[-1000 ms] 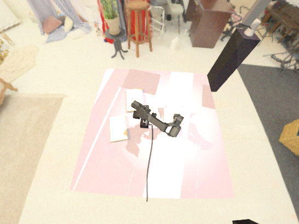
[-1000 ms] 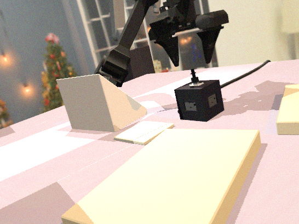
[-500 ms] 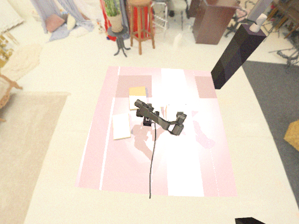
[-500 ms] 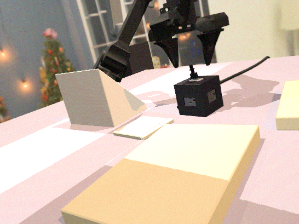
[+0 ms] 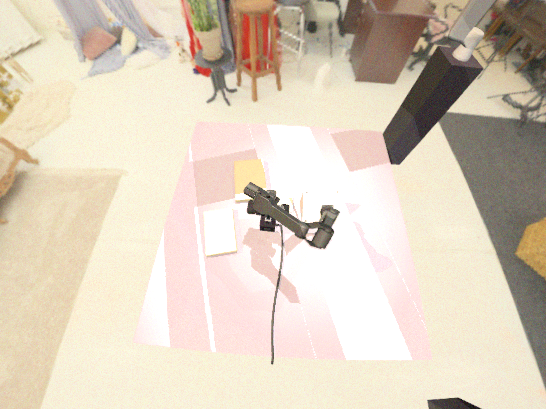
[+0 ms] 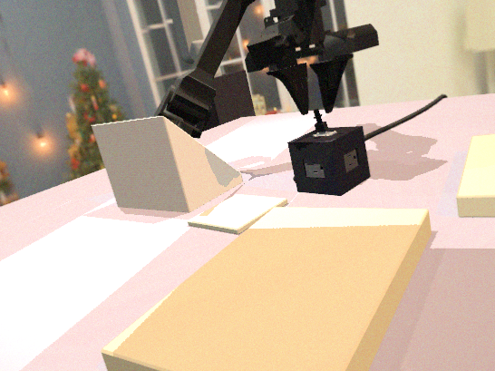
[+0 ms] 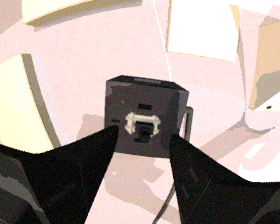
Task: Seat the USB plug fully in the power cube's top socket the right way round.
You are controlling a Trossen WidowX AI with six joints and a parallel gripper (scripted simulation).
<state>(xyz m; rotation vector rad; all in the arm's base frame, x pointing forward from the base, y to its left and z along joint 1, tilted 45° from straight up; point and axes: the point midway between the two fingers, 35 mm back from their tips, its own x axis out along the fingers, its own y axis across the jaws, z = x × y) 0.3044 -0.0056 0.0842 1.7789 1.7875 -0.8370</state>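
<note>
The black power cube (image 5: 267, 225) (image 6: 333, 180) (image 7: 117, 102) stands on the pink table, with sockets in its top and sides. The small dark USB plug (image 6: 320, 120) (image 7: 145, 131) stands upright in the top socket, its stem sticking out above the light metal socket rim (image 7: 131, 123). How deep it sits and which way round it is cannot be told. My gripper (image 6: 315, 112) (image 7: 144, 135) is partly open and points down over the cube. Its fingertips are either side of the plug's upper end, with a gap between them and the plug. In the top view the arm hides the fingertips.
A black cable (image 5: 276, 291) (image 6: 403, 121) (image 7: 188, 125) runs from the cube across the table. A beige wedge (image 6: 140, 164) (image 7: 267, 65) and a thin pale slab (image 6: 240, 214) (image 7: 202, 30) lie near the cube. Thicker yellowish slabs (image 5: 250, 175) (image 6: 295, 291) (image 5: 220, 231) (image 6: 476, 178) lie farther out.
</note>
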